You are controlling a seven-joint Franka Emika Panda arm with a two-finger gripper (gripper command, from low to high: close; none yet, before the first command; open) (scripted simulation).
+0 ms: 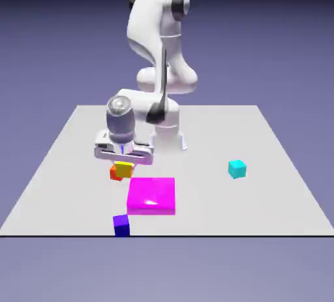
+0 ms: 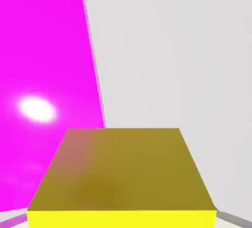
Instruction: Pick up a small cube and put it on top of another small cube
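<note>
While the claw (image 1: pixel 123 162) grips the yellow cube (image 1: pixel 123 169), the magenta block (image 1: pixel 152 195) lies just beside.

The flat magenta block (image 2: pixel 44 99) is smooth and glossy, with a bright white highlight on its top. The yellow cube (image 2: pixel 123 173) looks smooth with a duller sheen. The table (image 1: pixel 261 144) is plain, matt pale grey. The arm (image 1: pixel 160 40) has smooth, satin white casing.
</note>
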